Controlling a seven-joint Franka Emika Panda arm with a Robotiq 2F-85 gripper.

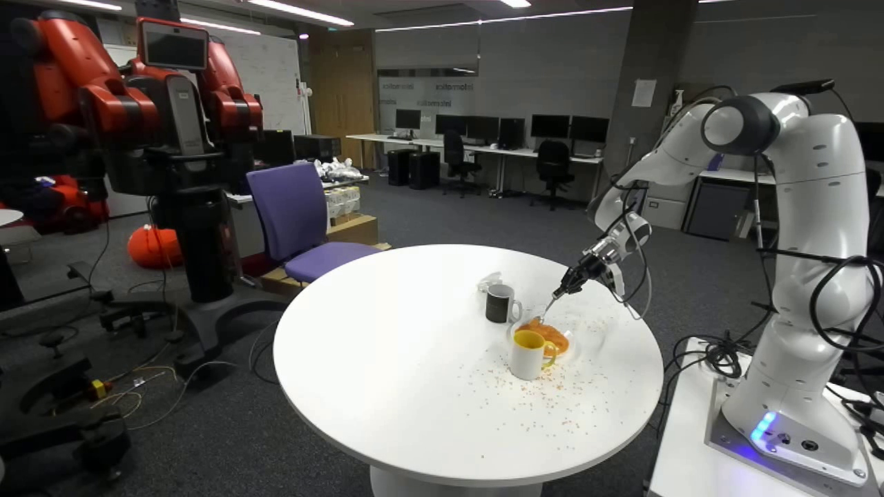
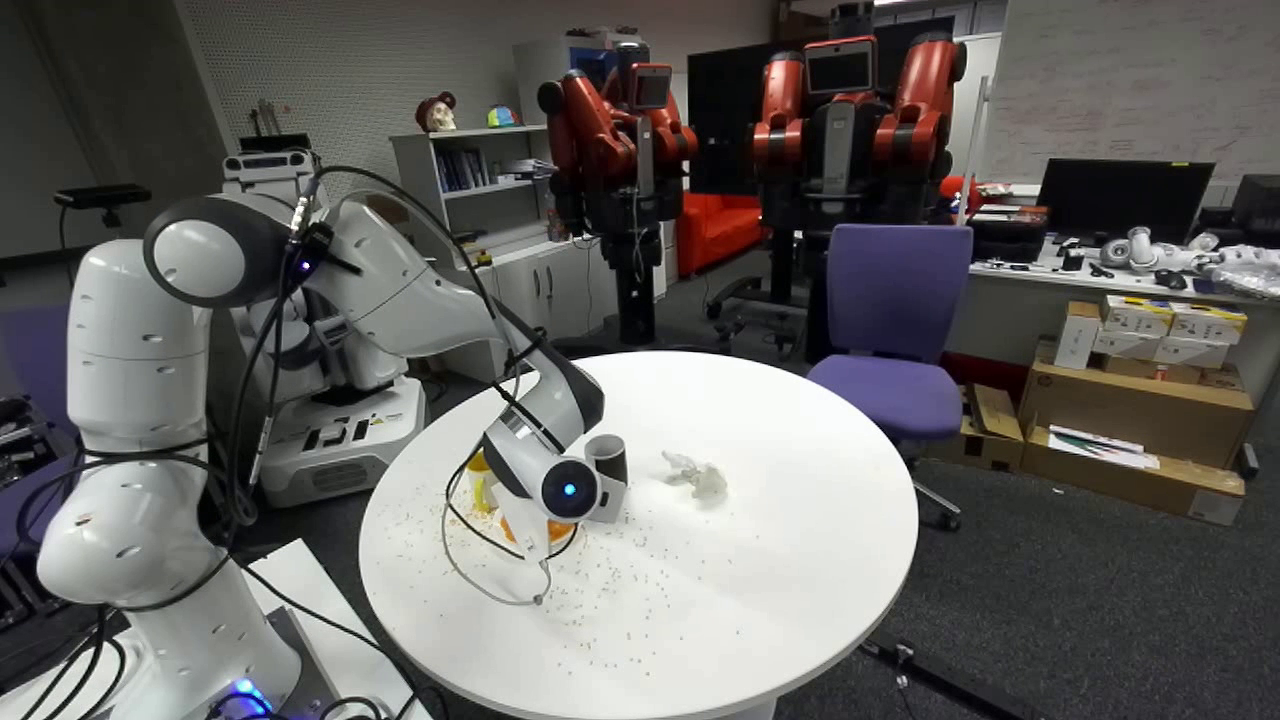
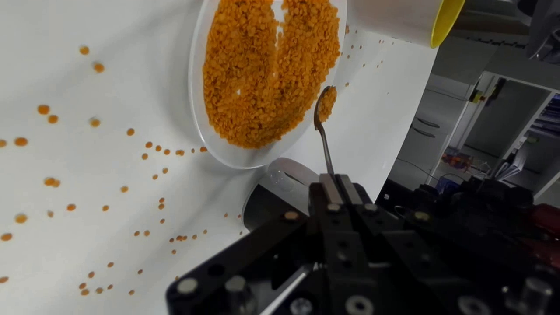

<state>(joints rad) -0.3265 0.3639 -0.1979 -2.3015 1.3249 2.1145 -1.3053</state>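
I'm viewing a round white table (image 1: pixel 387 345) remotely, w/ the only arm (image 1: pixel 822 179) hanging over it, so which arm's nearer isn't in q. Its gripper (image 3: pixel 337 188) is sitting pinched narrow. In the wrist cam the plate (image 3: pixel 245 158) is lying up & L of the fingertips; the yellow-lined mug (image 3: pixel 393 19) is standing up & R, beyond the plate's edge; the black mug (image 3: pixel 267 210) is standing close, L. The spoon (image 3: pixel 324 140) is resting in that pinch, long axis running out in line w/ the fingers, its bowl showing at the plate's edge; can't tell if they're touching. Orange lentils (image 3: pixel 245 100) are heaping on the plate, filling that bowl & dotting the table.
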